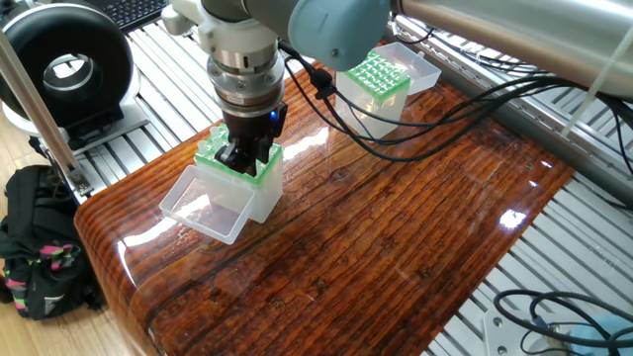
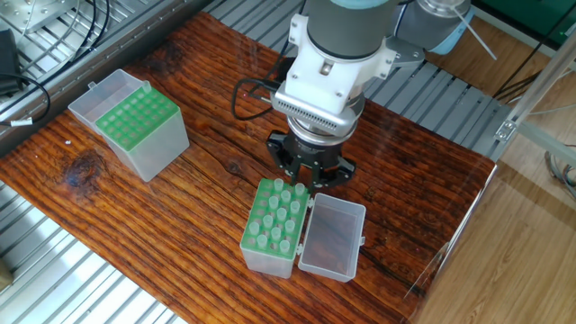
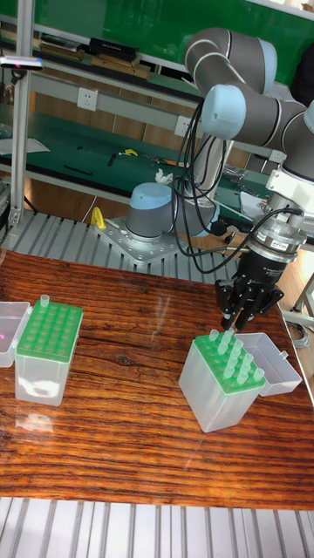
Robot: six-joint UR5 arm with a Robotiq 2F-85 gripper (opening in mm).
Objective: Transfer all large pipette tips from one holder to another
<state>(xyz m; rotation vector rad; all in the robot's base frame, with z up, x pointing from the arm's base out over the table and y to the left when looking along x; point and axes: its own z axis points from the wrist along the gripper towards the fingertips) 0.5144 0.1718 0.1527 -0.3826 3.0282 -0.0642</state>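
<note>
No readable brands or labels anywhere that I can spot. The worktop is glossy reddish wood with heavy grain, sitting on a ribbed aluminium frame, with green benches behind. The pincer hangs right over the back corner of the near tip box, though I can't tell if its fingers are clamped on a tip or not. The large pipette tips stand upright in that box's green rack, lid flipped open beside it. The second box sits well apart.
</note>
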